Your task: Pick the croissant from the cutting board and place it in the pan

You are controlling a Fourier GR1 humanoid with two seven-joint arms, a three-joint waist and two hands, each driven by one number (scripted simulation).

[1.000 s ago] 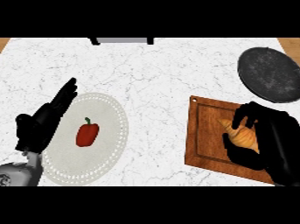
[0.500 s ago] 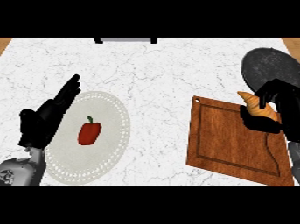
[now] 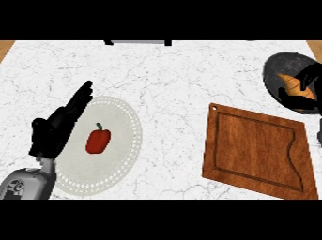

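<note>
White marble-patterned counter (image 3: 177, 79) with grey veining is filling most of what we are seeing, with a strip of wood-toned surface showing at the upper left and upper right corners. We are finding no brand, label or readable writing on anything in view.

At the far right we are noting the right hand (image 3: 320, 86), black, with its fingers curling round the croissant (image 3: 296, 87). The croissant is showing golden-orange between the fingers and is sitting over the dark round pan (image 3: 279, 70), within its rim. Whether the pastry is touching the pan's floor or hanging just above it, we cannot tell. The pan itself is lying on the counter near the right edge, partly hidden by the hand.

Below and to the left of the pan we are seeing the wooden cutting board (image 3: 260, 150), reddish brown, with a groove running round its inside edge and a small hole at its upper left corner. It is lying slightly askew, and nothing is resting on it.

Toward the left, a white round placemat (image 3: 122, 140) with a lace-like border is carrying a red bell pepper (image 3: 97, 140) with a green stem. The left hand (image 3: 56, 129) is resting at the placemat's left edge, fingers straight and pointing up the counter, holding nothing, with its grey forearm entering from the lower left.

A dark rectangular object at the top edge is too cut off for us to identify.
</note>
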